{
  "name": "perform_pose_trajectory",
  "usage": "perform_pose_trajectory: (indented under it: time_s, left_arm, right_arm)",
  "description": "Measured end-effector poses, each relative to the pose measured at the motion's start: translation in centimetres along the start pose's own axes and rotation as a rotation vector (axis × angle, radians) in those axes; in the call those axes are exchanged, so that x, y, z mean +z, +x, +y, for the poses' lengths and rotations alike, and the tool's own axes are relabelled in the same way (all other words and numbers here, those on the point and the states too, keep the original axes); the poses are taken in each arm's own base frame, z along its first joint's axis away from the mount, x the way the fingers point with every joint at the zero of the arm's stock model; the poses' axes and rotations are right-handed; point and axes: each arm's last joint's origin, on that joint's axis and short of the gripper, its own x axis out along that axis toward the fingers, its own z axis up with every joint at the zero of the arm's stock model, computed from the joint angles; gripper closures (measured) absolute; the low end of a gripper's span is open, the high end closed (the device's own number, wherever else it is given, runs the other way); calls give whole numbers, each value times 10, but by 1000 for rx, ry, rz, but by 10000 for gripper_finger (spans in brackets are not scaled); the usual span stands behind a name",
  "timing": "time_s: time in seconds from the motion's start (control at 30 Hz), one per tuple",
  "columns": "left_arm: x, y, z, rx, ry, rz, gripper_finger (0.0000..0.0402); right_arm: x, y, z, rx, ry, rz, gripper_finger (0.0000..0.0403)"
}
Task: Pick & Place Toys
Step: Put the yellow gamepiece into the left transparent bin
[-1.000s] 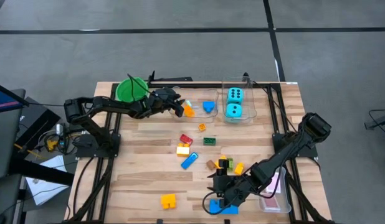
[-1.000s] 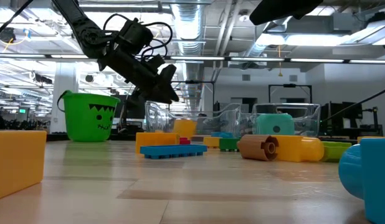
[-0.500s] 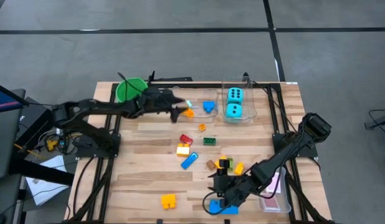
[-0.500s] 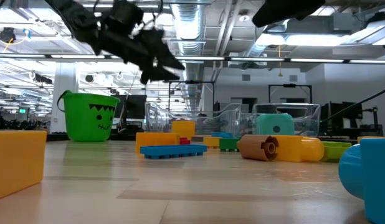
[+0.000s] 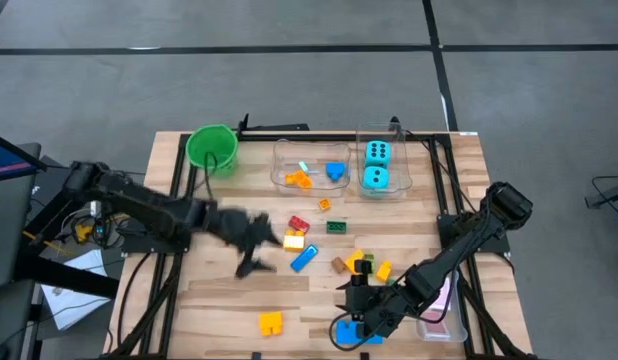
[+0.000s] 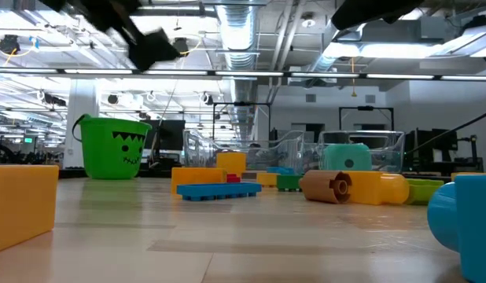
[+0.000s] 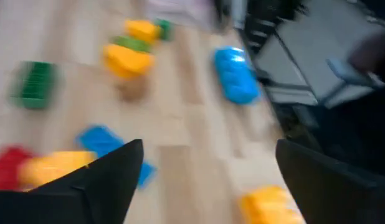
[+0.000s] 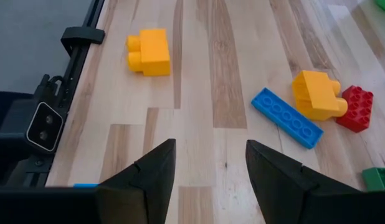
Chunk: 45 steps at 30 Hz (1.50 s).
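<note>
Since the earlier frame our left gripper had swung from the far tubs to mid-table, fingers apart, beside the long blue block. Our right gripper hovered spread open by the near edge.
</note>
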Motion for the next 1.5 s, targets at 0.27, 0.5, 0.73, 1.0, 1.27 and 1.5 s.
perform_pose_trajectory:
  time_s: [0.27, 0.5, 0.73, 1.0, 1.27, 1.5]
  left_arm:
    - [-33, 4, -73, 23, 40, -8, 9]
    - [-61, 25, -104, 72, 21, -31, 4]
    - [-96, 62, -120, 41, -2, -14, 2]
    - [-127, 79, -129, 106, 6, -19, 2]
    - [-144, 88, -131, 130, 17, -16, 2]
    - [-155, 96, -126, 163, 41, 11, 2]
  right_arm:
    - [1, 0, 0, 1, 3, -4, 217]
    - [1, 0, 0, 2, 5, -7, 217]
    - [1, 0, 0, 2, 5, -5, 217]
    - [1, 0, 0, 3, 10, -5, 217]
    - [1, 0, 0, 4, 12, -5, 217]
    - [1, 0, 0, 4, 12, -4, 217]
